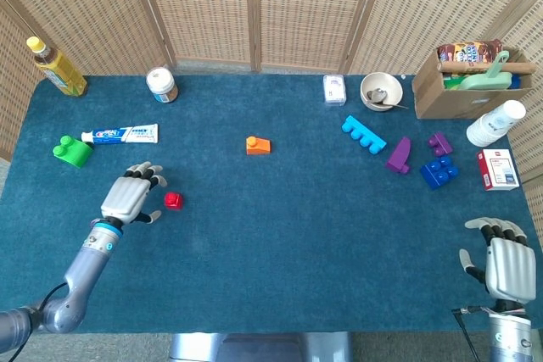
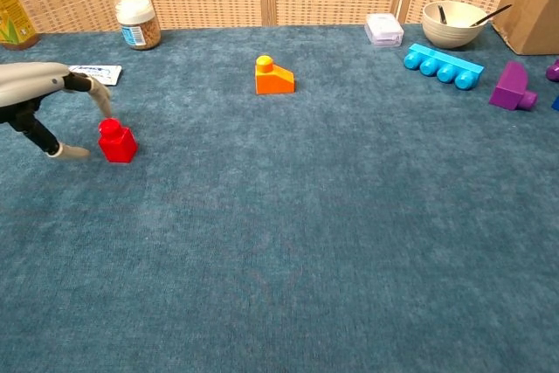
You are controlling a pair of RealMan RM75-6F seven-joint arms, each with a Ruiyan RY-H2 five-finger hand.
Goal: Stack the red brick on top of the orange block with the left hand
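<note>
Chest view: left hand (image 2: pixel 39 93) fingers spread, empty, beside brick (image 2: pixel 116 141) | block (image 2: pixel 272 76) apart | right hand (image 1: pixel 507 262) out of view

Left hand (image 2: pixel 35 98) cropped by chest-view edge; right hand (image 1: pixel 507 262) wholly outside it.

my table (image 1: pixel 280 260) – blue carpet-like cover | behind it – woven rattan screen (image 1: pixel 254 6), wooden-framed panels | even light
</note>
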